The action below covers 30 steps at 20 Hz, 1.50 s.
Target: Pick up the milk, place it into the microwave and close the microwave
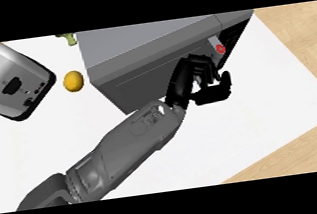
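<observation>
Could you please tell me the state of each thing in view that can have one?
microwave: door not fully shut, a dark gap shows at its right.
milk: inside that gap, mostly hidden.
right hand: fingers curled, holding nothing, at the door's edge.

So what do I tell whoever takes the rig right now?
Right hand: fingers curled, holding nothing, at the free edge of the microwave door.
Left hand: not in view.
Milk: not on the counter; a small white and red thing shows in the dark gap behind the door, probably the milk.
Microwave: door ajar, with a gap on its right side.
Done: the milk seems to be placed inside.
Left: push the door fully shut, then pull the hand clear.
</observation>
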Each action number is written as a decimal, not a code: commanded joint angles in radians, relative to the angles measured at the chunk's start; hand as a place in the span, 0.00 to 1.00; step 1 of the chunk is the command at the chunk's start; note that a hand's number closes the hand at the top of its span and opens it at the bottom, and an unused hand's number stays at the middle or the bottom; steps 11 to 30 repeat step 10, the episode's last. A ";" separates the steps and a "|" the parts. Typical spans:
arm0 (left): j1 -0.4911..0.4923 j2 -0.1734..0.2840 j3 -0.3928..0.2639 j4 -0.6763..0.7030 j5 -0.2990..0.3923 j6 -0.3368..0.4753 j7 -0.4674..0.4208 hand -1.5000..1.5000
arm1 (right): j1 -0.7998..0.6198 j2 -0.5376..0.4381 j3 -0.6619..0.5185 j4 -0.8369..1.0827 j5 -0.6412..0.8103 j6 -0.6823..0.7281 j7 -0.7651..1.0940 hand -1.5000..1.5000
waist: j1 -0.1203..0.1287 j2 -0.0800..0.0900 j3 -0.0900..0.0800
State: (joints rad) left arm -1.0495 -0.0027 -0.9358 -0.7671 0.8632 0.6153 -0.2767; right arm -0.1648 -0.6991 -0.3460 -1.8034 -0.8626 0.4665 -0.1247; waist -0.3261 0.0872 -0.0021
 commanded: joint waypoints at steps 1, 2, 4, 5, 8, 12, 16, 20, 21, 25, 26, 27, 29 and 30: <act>0.023 0.105 0.095 0.157 0.025 0.045 -0.026 0.00 | 0.010 -0.011 -0.027 -0.012 -0.018 -0.015 0.009 0.00 | 0.048 -0.001 -0.002; 0.005 0.104 0.100 0.155 0.030 0.052 -0.031 0.00 | 0.017 -0.003 -0.019 -0.014 -0.022 -0.011 0.010 0.00 | 0.057 -0.002 -0.001; 0.020 0.120 0.086 0.160 0.044 0.021 -0.036 0.00 | 0.022 -0.010 -0.037 -0.012 -0.029 -0.022 0.015 0.00 | 0.070 0.002 -0.003; 0.021 0.120 0.086 0.166 0.048 0.030 -0.039 0.00 | 0.036 -0.018 -0.045 -0.013 -0.026 -0.014 0.018 0.00 | 0.064 -0.001 -0.001; 0.014 0.127 0.075 0.172 0.060 0.005 -0.044 0.00 | 0.043 -0.021 -0.059 -0.031 -0.040 -0.019 0.021 0.00 | 0.077 -0.009 -0.002; 0.012 0.121 0.071 0.175 0.069 0.000 -0.049 0.00 | 0.050 -0.021 -0.066 -0.043 -0.055 -0.016 0.024 0.00 | 0.077 -0.011 -0.002; 0.012 0.121 0.071 0.175 0.069 0.000 -0.049 0.00 | 0.050 -0.021 -0.066 -0.043 -0.055 -0.016 0.024 0.00 | 0.077 -0.011 -0.002; 0.012 0.121 0.071 0.175 0.069 0.000 -0.049 0.00 | 0.050 -0.021 -0.066 -0.043 -0.055 -0.016 0.024 0.00 | 0.077 -0.011 -0.002; 0.012 0.121 0.071 0.175 0.069 0.000 -0.049 0.00 | 0.050 -0.021 -0.066 -0.043 -0.055 -0.016 0.024 0.00 | 0.077 -0.011 -0.002; 0.012 0.121 0.071 0.175 0.069 0.000 -0.049 0.00 | 0.050 -0.021 -0.066 -0.043 -0.055 -0.016 0.024 0.00 | 0.077 -0.011 -0.002; 0.012 0.121 0.071 0.175 0.069 0.000 -0.049 0.00 | 0.050 -0.021 -0.066 -0.043 -0.055 -0.016 0.024 0.00 | 0.077 -0.011 -0.002; 0.012 0.121 0.071 0.175 0.069 0.000 -0.049 0.00 | 0.050 -0.021 -0.066 -0.043 -0.055 -0.016 0.024 0.00 | 0.077 -0.011 -0.002; 0.012 0.121 0.071 0.175 0.069 0.000 -0.049 0.00 | 0.050 -0.021 -0.066 -0.043 -0.055 -0.016 0.024 0.00 | 0.077 -0.011 -0.002; 0.012 0.121 0.071 0.175 0.069 0.000 -0.049 0.00 | 0.050 -0.021 -0.066 -0.043 -0.055 -0.016 0.024 0.00 | 0.077 -0.011 -0.002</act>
